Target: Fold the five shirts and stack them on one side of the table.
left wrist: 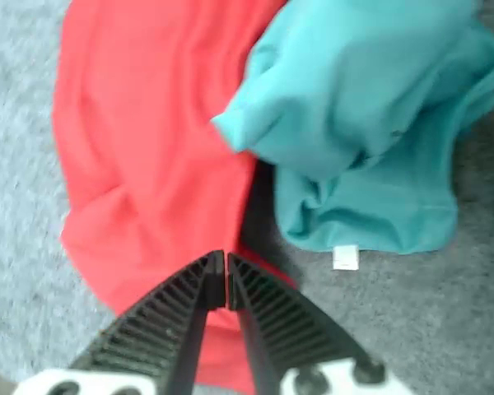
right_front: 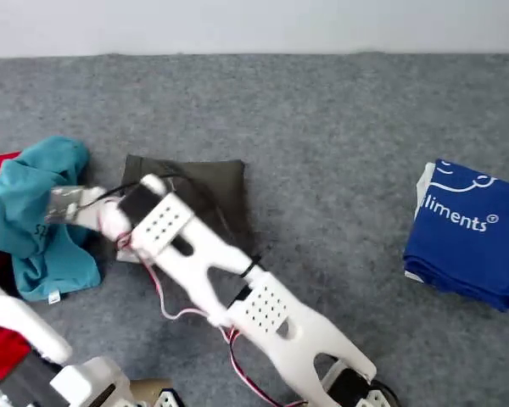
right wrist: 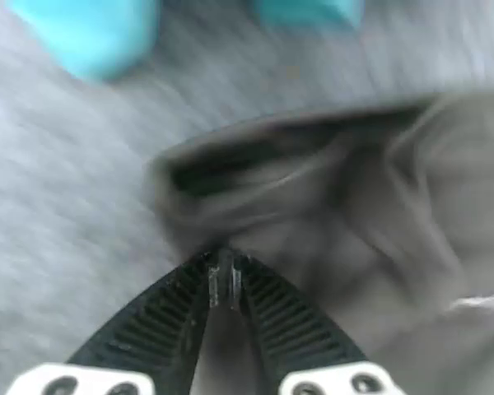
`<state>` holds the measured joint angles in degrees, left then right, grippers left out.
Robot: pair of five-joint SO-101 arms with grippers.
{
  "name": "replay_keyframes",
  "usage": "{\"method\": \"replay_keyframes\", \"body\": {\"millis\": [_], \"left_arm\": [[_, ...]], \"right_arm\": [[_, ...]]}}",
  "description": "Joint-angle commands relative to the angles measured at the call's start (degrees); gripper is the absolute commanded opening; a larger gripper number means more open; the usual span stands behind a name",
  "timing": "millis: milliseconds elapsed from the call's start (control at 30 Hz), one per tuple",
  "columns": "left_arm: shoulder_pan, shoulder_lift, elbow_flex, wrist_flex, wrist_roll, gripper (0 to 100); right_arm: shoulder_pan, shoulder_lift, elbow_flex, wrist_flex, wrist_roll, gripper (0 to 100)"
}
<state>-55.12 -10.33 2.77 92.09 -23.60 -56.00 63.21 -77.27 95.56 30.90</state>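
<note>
— Where do we stand with the shirts?
— We have a blue shirt folded at one end of the table, with a white edge showing under it. At the other end a teal shirt lies crumpled, partly on a red shirt. A dark olive shirt lies just beside them, roughly squared but rumpled.
— And our grippers?
— Our left gripper hangs over the red shirt close to its edge, jaws closed tip to tip. We cannot tell whether any cloth is nipped between them. Our right gripper is at the edge of the olive shirt, jaws likewise pressed together, and again we cannot say if they hold a fold.
— How will the cloth behave?
— We judge it light, soft and limp. It should sag and drag on the rough grey table, and a single pinch will bunch it. Nothing looks fragile.
— So where do we take hold?
— We'd go for hems or shoulder corners, ideally two corners at once so an edge lifts straight. On the teal one we'd find the hem by its small white tag and lift it clear of the red before folding either
</note>
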Motion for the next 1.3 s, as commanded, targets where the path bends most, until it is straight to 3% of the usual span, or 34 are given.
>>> {"method": "replay_keyframes", "body": {"millis": [0,200,400,567,767,900,1067,1267], "left_arm": [[-2.46,-2.64,-0.66,-1.49,-0.62,2],[-2.11,-2.55,-0.66,-2.29,-0.62,2],[-2.11,-2.55,-0.66,-2.64,-0.62,2],[-2.11,-2.55,-0.66,-2.64,-0.62,2],[-2.37,-2.55,-0.66,-2.64,-0.62,2],[-2.37,-2.55,-0.66,-2.64,-0.62,2],[-2.2,-2.55,-0.66,-2.64,-0.62,2],[-2.2,-2.46,-0.66,-2.73,-0.62,2]], "right_arm": [[1.19,-5.23,-6.95,3.21,0.35,1.3],[11.91,-5.93,-9.05,6.46,0.44,1.3],[19.21,-1.45,-8.97,2.68,3.52,1.4],[16.4,6.55,-9.76,-2.51,4.92,1.4],[2.77,7.25,-10.9,0.22,4.84,1.4],[-2.07,5.49,-13.36,3.3,4.84,1.4],[0.57,2.15,-18.9,6.37,5.01,1.4],[12.62,2.15,-18.81,5.05,5.19,1.4]]}}
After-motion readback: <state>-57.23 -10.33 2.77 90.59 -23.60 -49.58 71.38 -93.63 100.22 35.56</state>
